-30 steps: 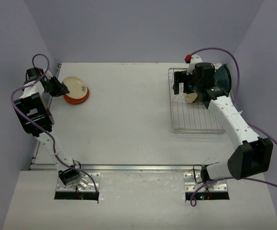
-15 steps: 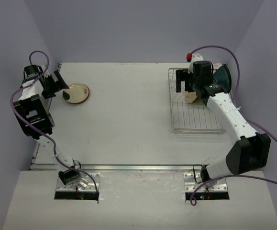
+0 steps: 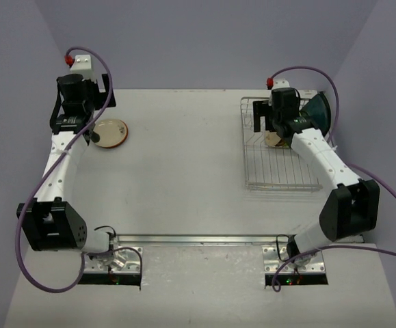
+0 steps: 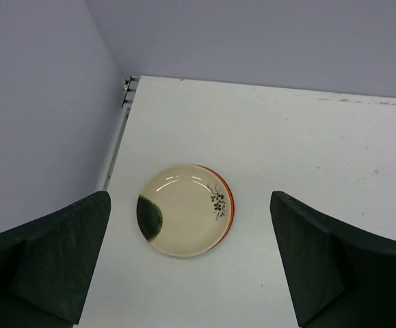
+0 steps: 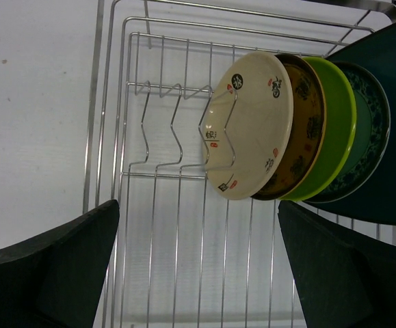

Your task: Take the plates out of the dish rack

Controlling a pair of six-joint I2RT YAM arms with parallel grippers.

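A cream plate with a dark green patch and a small flower (image 4: 182,210) lies flat on an orange-rimmed plate (image 4: 229,199) at the table's far left (image 3: 109,132). My left gripper (image 4: 187,263) hangs open high above them, holding nothing. The dish rack (image 5: 163,205) stands at the far right (image 3: 280,174). Upright in its tines are a cream plate (image 5: 252,130), a brown-yellow one (image 5: 309,123), a green one (image 5: 339,130) and a teal patterned one (image 5: 370,137), with the larger dark-teal plate (image 5: 392,68) behind. My right gripper (image 5: 198,273) is open over the rack's bare slots, short of the cream plate.
The purple walls close in on the left, back and right. The table's left edge rail (image 4: 115,143) runs close to the stacked plates. The rack's near half (image 3: 280,164) holds only bare wires.
My left gripper let go of the cream plate, which now lies flat on the orange one. The left arm then rose and swung up over the stack. My right gripper edged slightly to the right, toward the plates.
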